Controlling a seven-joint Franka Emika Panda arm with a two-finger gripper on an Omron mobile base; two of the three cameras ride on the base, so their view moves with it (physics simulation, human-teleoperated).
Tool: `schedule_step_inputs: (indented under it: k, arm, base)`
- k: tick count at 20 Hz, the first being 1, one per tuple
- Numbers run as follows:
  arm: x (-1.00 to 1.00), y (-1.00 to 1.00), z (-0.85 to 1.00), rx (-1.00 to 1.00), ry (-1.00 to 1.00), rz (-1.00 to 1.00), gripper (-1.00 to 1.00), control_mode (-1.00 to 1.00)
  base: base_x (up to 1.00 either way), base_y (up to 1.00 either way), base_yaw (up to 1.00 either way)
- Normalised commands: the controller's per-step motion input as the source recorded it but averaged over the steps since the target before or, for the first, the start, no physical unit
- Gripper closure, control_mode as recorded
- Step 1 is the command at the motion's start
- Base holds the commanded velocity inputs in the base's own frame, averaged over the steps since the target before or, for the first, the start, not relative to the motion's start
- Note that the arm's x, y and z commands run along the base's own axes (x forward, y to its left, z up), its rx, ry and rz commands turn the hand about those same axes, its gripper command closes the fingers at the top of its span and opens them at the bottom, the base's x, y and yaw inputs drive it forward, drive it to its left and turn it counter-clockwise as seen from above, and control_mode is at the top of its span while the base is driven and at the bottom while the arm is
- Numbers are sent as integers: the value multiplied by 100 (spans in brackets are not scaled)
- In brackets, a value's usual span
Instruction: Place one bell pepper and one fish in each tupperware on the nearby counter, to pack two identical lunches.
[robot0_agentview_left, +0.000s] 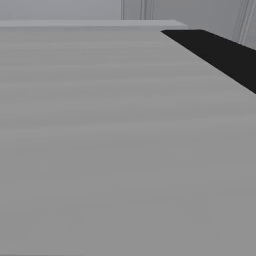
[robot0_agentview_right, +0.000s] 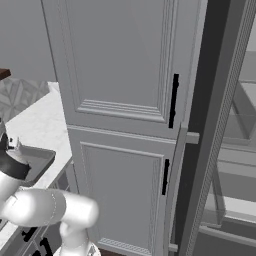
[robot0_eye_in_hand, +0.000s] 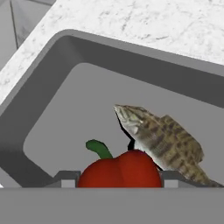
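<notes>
The hand (robot0_eye_in_hand: 119, 183) is gripping a red bell pepper (robot0_eye_in_hand: 119, 171) over a grey translucent tupperware (robot0_eye_in_hand: 52, 74) where a tan speckled fish (robot0_eye_in_hand: 164, 140) is lying; the second lunch probably remains.

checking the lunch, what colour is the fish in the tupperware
Mottled tan-brown fish, clearest in the hand view.

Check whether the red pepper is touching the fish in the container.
Cannot tell. In the hand view the pepper overlaps the fish inside the container, with a dark shadow between them, so neither contact nor a gap shows plainly.
</notes>
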Motion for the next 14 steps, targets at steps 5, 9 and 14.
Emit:
schedule_step_inputs:
  k: [5,9,14]
  arm:
    - [10,48,-10,-1,5,0,100,-100]
    - [5,31,-21,-1,4,0,100,-100]
    - [18,1,-26,0,0,0,-100,-100]
  base:
    - [0,0,0]
    - [0,0,0]
    - [0,0,0]
